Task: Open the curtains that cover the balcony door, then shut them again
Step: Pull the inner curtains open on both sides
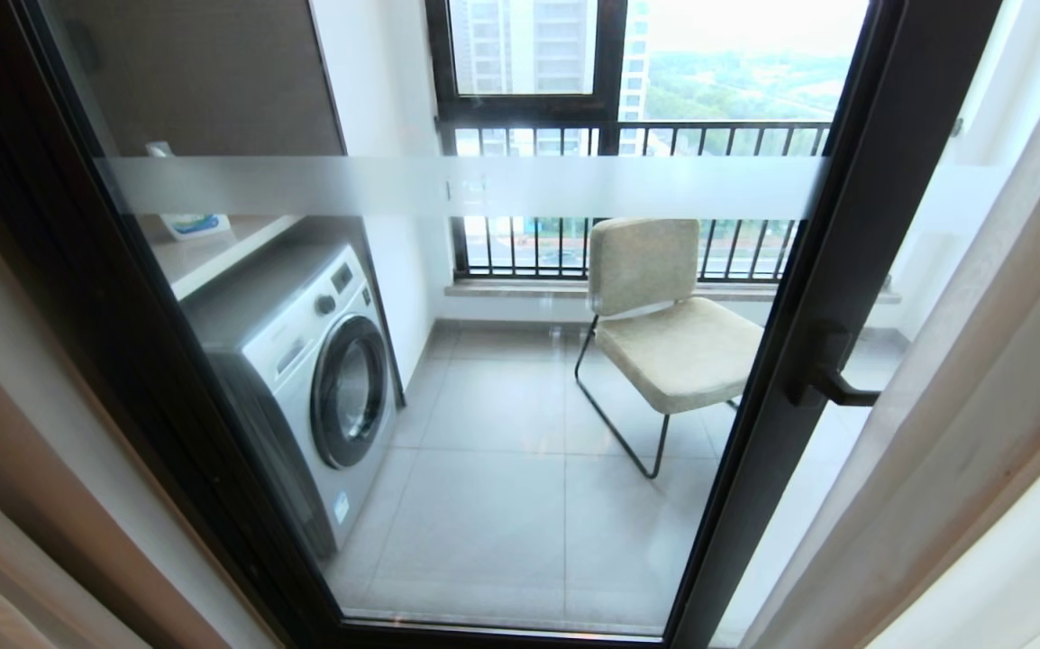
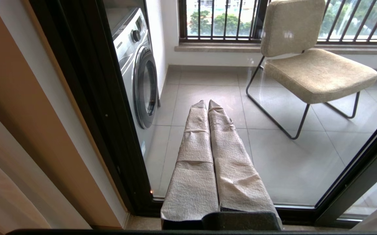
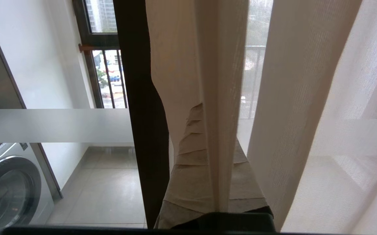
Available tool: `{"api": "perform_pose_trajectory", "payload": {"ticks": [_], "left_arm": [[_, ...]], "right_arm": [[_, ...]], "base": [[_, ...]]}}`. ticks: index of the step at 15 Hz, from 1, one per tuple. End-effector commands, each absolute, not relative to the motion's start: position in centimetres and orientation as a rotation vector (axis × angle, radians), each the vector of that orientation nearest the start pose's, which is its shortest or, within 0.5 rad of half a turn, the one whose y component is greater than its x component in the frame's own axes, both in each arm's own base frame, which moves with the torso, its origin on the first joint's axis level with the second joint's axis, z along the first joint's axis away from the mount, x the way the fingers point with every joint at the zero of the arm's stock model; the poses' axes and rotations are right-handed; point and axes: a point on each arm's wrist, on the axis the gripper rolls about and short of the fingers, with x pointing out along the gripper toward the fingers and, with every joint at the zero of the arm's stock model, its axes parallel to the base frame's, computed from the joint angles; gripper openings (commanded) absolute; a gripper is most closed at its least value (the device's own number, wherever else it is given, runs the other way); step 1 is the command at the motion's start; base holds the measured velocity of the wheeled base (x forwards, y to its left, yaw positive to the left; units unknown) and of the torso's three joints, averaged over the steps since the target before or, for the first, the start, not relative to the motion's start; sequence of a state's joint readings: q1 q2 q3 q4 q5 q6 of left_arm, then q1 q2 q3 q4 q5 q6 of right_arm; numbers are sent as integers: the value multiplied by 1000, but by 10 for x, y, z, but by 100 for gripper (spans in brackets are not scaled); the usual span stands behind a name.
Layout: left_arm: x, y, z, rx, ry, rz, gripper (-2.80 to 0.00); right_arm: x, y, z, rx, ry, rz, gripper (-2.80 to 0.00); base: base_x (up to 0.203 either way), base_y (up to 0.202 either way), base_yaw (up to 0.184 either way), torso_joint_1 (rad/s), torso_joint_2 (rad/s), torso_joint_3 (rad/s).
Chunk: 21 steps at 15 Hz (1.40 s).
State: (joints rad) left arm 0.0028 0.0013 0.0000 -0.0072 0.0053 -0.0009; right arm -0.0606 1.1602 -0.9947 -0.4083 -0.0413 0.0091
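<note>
The balcony door (image 1: 853, 225) fills the head view: clear glass in a dark frame, crossed by a frosted band (image 1: 457, 185). The curtains (image 1: 980, 406) hang drawn aside at the right, cream fabric with white sheer (image 3: 322, 98) beside it. My right gripper (image 3: 215, 117) is out of the head view. In the right wrist view it is shut on a vertical fold of the cream curtain (image 3: 182, 49), next to the dark door frame (image 3: 142, 130). My left gripper (image 2: 207, 102) is shut on nothing and points low at the glass (image 2: 289, 169).
Behind the glass stand a washing machine (image 1: 322, 379) at the left and a beige chair (image 1: 664, 333) at the middle. A black railing (image 1: 628, 135) runs along the far window. A dark door handle (image 1: 831, 379) sticks out from the right frame.
</note>
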Motion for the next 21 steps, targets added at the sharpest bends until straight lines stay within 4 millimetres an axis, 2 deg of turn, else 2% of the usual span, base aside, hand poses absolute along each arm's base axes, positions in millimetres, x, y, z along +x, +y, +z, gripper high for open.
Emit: {"api": "perform_pose_trajectory", "payload": {"ticks": [1,11,21], "left_arm": [[-23,0,76,-2,-6,9,-280],[-23,0,76,-3,-6,9,-280],[-23,0,76,-3,-8,9,-280]], "right_arm": [[164,-12,345,6,-243,-106,-280],[164,-14,345,6,-242,-117,-280],[163,-26,343,-4,-235,-195,-280]], "base": [[0,0,0,0,0,0],[0,-7,0,-1,0,1],[0,-183,6,3,3,1]]}}
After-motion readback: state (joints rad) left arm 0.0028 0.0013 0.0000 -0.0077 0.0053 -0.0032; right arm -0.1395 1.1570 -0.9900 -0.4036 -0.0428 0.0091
